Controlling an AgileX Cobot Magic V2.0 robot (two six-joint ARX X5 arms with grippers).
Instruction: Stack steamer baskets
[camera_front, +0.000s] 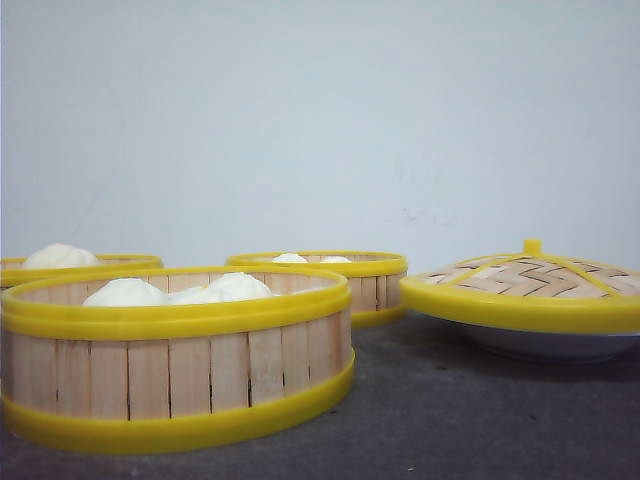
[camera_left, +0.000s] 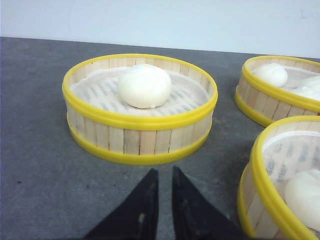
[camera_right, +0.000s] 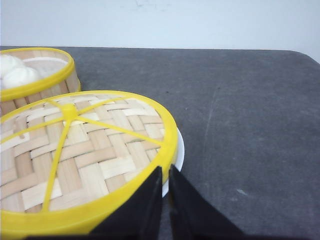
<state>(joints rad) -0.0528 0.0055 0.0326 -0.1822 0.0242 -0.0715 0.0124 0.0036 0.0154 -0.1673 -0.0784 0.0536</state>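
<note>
Pale wood slats w/ yellow rim bands: three steamer baskets (camera_front: 180, 350) on the dark grey table (camera_front: 450, 420), unstacked, each w/ white buns (camera_left: 144, 86). Left gripper (camera_left: 165, 180) hovers near one basket, fingers nearly shut, empty. Right gripper (camera_right: 166, 177) sits at the woven lid (camera_right: 80, 150) edge, nearly shut, empty. One lid, one white dish (camera_front: 545, 345).

The left gripper (camera_left: 163, 192) shows in its wrist view as two dark, pointed fingers (camera_left: 145, 200) side by side, with only a thin slit between them, nothing held. The right gripper (camera_right: 165, 192) looks the same in its own wrist view: black fingers (camera_right: 145, 205) nearly together, empty. Neither arm appears in the front view.
</note>
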